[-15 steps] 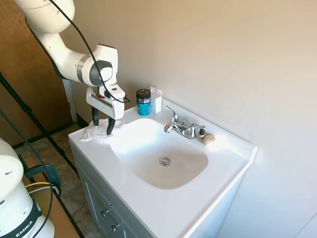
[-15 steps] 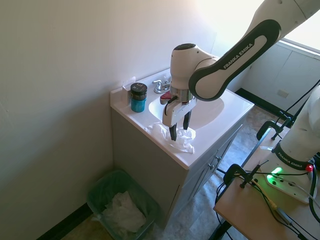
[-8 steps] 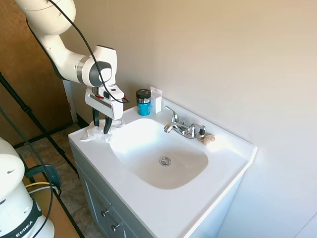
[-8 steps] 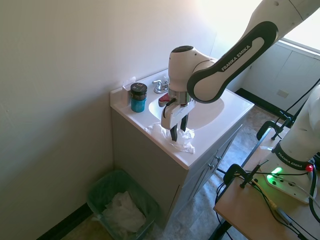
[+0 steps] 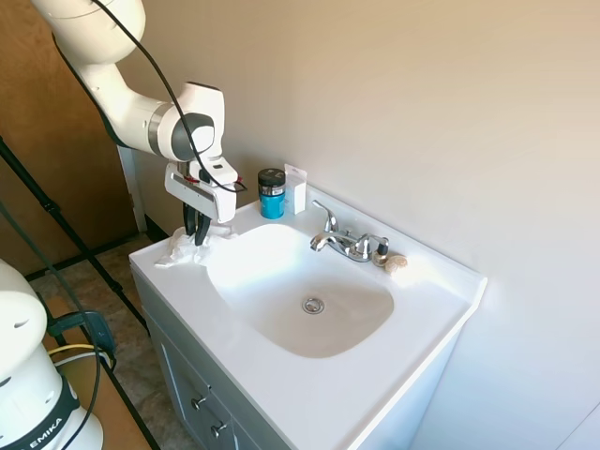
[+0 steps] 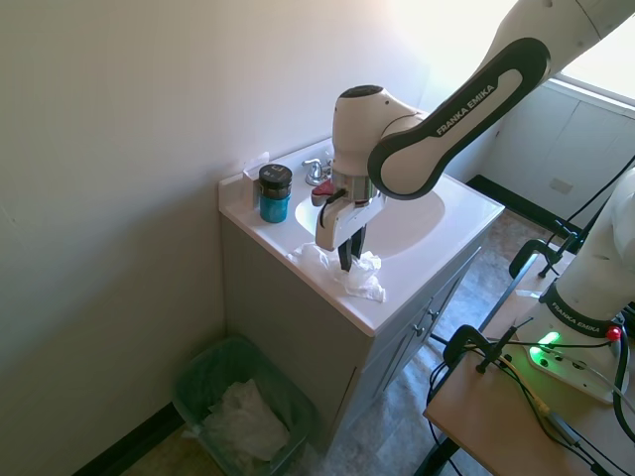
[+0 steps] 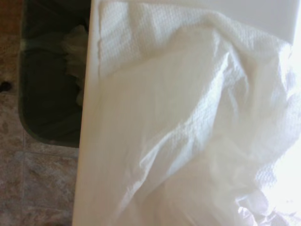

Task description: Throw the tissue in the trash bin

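Grasp step: the white arm's two-finger gripper (image 6: 345, 260) pinches narrow on the crumpled white paper tissue (image 6: 359, 281), mid-frame on the vanity corner. Next, I'd say: lift clear, swing to the dark green-lined trash bin (image 6: 241, 409) at lower left.

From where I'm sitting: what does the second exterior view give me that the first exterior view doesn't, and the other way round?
Only the second exterior view shows the trash bin on the floor beside the vanity, lined in green with crumpled white paper already inside.

Only the first exterior view shows the sink drain and the small beige lump beside the faucet.

Both show the gripper shut on the tissue at the counter's edge, and the blue jar with a black lid against the wall.
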